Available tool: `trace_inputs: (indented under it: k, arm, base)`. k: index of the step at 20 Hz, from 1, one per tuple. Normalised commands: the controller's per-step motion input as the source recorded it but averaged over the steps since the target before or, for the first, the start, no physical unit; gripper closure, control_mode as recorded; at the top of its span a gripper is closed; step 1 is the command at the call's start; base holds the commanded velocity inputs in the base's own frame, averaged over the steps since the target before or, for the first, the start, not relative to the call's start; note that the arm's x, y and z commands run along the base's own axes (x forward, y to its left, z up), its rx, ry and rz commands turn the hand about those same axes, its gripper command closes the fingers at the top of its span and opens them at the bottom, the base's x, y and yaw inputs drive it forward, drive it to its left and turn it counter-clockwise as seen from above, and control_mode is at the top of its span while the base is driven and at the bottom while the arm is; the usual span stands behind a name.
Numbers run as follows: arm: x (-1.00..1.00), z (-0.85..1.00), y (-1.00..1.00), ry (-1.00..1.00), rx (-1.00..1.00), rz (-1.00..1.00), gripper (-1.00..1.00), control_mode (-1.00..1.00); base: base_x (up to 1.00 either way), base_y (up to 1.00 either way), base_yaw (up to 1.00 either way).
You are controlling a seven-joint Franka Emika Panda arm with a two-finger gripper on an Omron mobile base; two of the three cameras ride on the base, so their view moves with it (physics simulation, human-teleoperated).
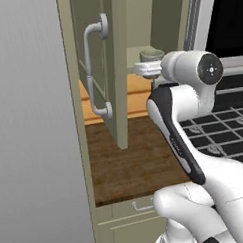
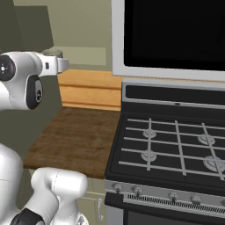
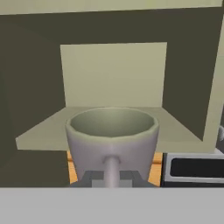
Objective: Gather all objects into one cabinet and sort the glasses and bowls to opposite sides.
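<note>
Pincer (image 3: 112, 175) grips pale grey-green mug (image 3: 112, 135), its base and both fingertips cut off.

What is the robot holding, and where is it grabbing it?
The end effector holds the deep pale grey-green mug by its handle, one finger on either side.

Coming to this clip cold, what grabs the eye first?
The white arm's gripper holds a pale grey-green mug right before the open sage-green wall cabinet's shelf. The cabinet door with its curved grey bar handle swings open at left; a black gas stove sits to the right.
</note>
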Motion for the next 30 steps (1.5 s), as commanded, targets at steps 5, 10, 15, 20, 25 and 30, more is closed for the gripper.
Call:
trace_inputs:
  k: [5,10,15,20,25,30]
  arm:
    - [-0.91,0.08,-0.26,0.01,0.0,0.0,1.0,-1.0]
    - [-0.99,0.03,-0.4,0.0,0.0,0.0,1.0,-1.0]
    - [-0.63,0.03,-0.06,0.01,0.0,0.0,1.0,-1.0]
    - [-0.36,0.02,0.0,0.09,0.0,-0.05,1.0,-1.0]
    - [-0.31,0.0,-0.02,0.12,0.0,-0.06,1.0,-1.0]
    - [-0.12,0.0,-0.09,0.01,0.0,0.0,1.0,-1.0]
  base:
    - [0.0,0.0,0.0]
    - [0.0,0.0,0.0]
    - [0.0,0.0,0.0]
    - [0.0,0.0,0.0]
    - [0.0,0.0,0.0]
    - [0.0,0.0,0.0]
